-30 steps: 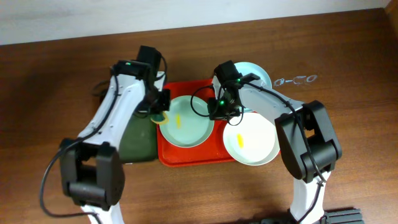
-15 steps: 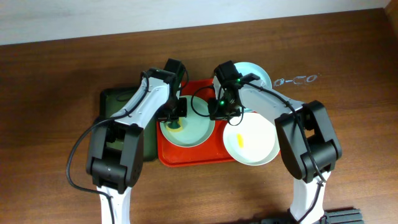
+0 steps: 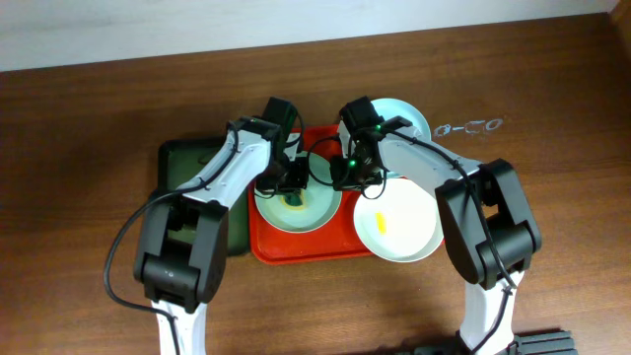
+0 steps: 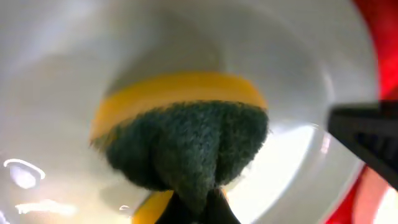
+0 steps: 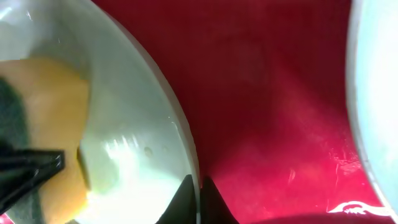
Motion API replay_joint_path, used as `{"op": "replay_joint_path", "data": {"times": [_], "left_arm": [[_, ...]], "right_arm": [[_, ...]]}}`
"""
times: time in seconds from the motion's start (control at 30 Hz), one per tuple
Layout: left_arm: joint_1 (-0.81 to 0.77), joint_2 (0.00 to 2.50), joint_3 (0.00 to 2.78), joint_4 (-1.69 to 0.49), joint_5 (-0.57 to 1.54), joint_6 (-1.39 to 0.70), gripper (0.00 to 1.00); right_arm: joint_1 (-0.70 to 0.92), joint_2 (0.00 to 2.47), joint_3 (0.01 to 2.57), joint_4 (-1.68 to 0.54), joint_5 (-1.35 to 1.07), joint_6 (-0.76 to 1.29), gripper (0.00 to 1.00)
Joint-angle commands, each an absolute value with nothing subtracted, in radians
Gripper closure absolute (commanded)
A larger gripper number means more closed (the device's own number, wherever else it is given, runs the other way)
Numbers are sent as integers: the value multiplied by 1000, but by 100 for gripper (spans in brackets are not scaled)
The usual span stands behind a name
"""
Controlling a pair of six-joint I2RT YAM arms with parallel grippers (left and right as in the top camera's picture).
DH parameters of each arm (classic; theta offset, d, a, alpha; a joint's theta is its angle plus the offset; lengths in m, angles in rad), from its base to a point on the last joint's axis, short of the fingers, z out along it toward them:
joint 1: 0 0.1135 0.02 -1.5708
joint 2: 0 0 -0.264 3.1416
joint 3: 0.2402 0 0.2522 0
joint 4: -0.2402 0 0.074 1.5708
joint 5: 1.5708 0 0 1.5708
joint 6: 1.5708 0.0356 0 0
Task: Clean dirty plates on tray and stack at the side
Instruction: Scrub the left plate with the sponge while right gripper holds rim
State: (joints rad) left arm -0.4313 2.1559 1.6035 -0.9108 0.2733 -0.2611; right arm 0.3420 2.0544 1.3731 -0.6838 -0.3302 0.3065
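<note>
- Overhead view: a dark brown wooden worktop (image 3: 89, 118) fills nearly the whole picture, and a pale strip of wall (image 3: 296, 20) runs along its far edge.
- The red tray (image 3: 301, 251) lies in the middle of the worktop, with a narrower dark green tray (image 3: 182, 163) touching its left side.
- The middle plate (image 3: 320, 212) rests on the left half of the red tray.
- The front plate (image 3: 409, 237) has a yellow smear at its centre. It sits over the tray's right end and reaches past the rim.
- The back plate (image 3: 409, 113) lies on the worktop beside the tray's far right corner, partly hidden by the right arm (image 3: 424, 163).
- The left arm (image 3: 232, 163) reaches in across the green tray.
- The left jaws are clamped on a sponge (image 4: 186, 143) with a green scouring face and a yellow body. The sponge presses into the bowl of the middle plate.
- The right wrist view shows the right jaws pinched together on the near rim of the middle plate, one fingertip inside and one outside. Glossy red tray floor lies just beyond.
- Light glints off the wet-looking white plate and the shiny tray.
</note>
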Motion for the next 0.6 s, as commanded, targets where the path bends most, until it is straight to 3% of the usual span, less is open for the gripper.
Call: {"op": "replay_joint_path", "data": {"times": [0.0,0.1,0.43,0.57], "left_arm": [[-379,2008,1604,-931,193,-278,100],[-366,1998,1604,-967,66,-280,100],[-447,2181,1582,-950,44,-330,100],[-451,2223,1582,-946,166,-303,100]], "right_arm": [[352,2067,1369,-684,-331,297,96],[352,2067,1369,-684,-331,297,96],[352,2067,1369,-684,-331,297,96],[352,2067,1369,-684,-331,297,96]]}}
